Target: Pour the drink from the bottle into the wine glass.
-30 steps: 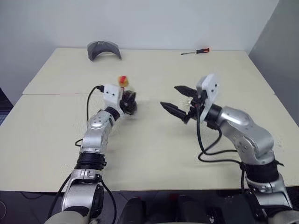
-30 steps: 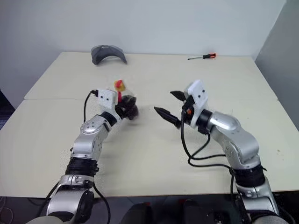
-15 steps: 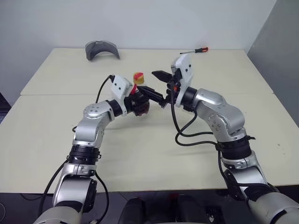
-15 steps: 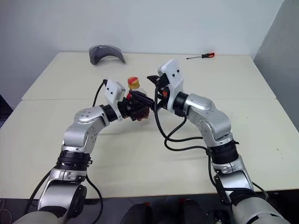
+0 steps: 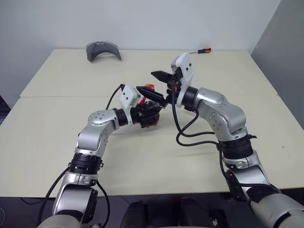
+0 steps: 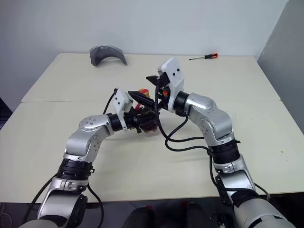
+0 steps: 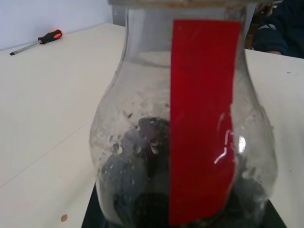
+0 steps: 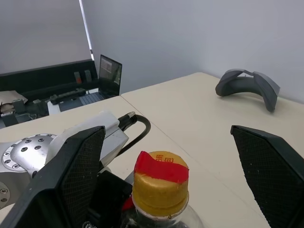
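Left gripper [image 5: 148,115] clenched on the bottle [image 7: 185,128], gripping the bulbous lower body and holding it upright, lifted above the desk [image 5: 57,137] near its middle. Low grip leaves neck and cap free, probably so the other arm can get at the top. Dark drink [image 7: 147,190] sitting low in the bottle, under the red strip label [image 7: 202,118].

Right gripper [image 8: 166,166] with jaws spread wide, one finger each side of the yellow cap [image 8: 160,181], apart from it, not yet touching. Looks lined up to pinch and twist the cap off; cap on, so no pouring possible yet. Task judged early: opening step.

Wine glass not located.

Farther back: grey curved object [image 5: 103,49] at the desk's far left edge, screwdriver [image 5: 199,51] at far right, both well apart from the arms, not involved.
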Tool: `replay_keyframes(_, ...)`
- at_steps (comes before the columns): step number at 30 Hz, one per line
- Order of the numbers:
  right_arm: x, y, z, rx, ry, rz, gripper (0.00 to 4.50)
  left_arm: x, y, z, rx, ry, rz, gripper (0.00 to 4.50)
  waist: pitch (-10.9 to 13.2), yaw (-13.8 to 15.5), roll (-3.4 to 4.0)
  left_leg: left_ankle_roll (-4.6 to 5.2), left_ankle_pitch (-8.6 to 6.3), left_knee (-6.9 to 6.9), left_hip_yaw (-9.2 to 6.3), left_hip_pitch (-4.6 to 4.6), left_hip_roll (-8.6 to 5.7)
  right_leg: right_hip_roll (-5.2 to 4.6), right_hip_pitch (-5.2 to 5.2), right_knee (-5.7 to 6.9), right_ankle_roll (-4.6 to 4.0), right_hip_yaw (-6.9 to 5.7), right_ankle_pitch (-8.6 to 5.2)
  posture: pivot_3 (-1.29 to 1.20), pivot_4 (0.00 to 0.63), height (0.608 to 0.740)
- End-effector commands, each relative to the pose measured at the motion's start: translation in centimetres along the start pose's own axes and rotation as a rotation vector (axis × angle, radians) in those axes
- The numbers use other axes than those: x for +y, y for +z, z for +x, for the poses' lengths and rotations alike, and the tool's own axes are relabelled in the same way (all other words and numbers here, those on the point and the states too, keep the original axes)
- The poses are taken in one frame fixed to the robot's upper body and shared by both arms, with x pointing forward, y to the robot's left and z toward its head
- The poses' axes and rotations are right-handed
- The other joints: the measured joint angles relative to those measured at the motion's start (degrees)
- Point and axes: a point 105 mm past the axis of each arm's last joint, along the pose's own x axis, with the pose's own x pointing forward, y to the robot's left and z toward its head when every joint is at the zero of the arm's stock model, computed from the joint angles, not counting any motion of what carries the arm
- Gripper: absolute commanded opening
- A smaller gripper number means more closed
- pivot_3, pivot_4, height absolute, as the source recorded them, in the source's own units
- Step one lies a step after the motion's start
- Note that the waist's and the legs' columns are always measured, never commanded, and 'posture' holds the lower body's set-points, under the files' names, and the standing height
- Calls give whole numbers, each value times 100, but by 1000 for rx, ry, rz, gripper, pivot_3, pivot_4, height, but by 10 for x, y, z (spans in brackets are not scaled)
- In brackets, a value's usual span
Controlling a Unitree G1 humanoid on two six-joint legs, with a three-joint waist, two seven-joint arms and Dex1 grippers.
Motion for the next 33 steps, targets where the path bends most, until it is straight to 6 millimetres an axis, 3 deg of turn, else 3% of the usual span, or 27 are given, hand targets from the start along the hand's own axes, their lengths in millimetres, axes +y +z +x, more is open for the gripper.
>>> replay_keyframes(1,7,18,1,-41,33,-55,4500,-2,23,0,-75,-13,55,1138,0,0,0,0,0,0,0,0,0,0,0,0,0,0,0,0,150,740)
replay_keyframes(11,-1,6,1,12,6,-62,4500,-1,27,2,-84,-15,57,1137,0,1,0,1,-1,0,0,0,0,0,0,0,0,0,0,0,150,740)
replay_keyframes(15,-4,5,1,16,2,-62,3633,-1,28,3,-85,-18,59,1137,0,1,1,0,0,0,0,-1,0,0,0,0,0,0,0,0,150,740)
replay_keyframes(22,-5,9,1,-4,12,-20,1283,0,28,5,-84,-20,58,1136,1,1,1,1,0,-1,0,-1,0,0,-2,0,0,0,0,0,150,740)
replay_keyframes(27,1,15,0,-32,49,32,1290,-1,28,5,-87,-24,58,1133,1,2,1,0,0,-1,0,-2,0,0,-2,-1,0,0,0,0,150,740)
replay_keyframes(33,28,17,-8,-33,285,-18,1290,-21,30,3,-88,-96,56,1133,1,2,2,2,-1,-1,0,-3,-1,0,-2,-2,0,0,0,0,150,740)
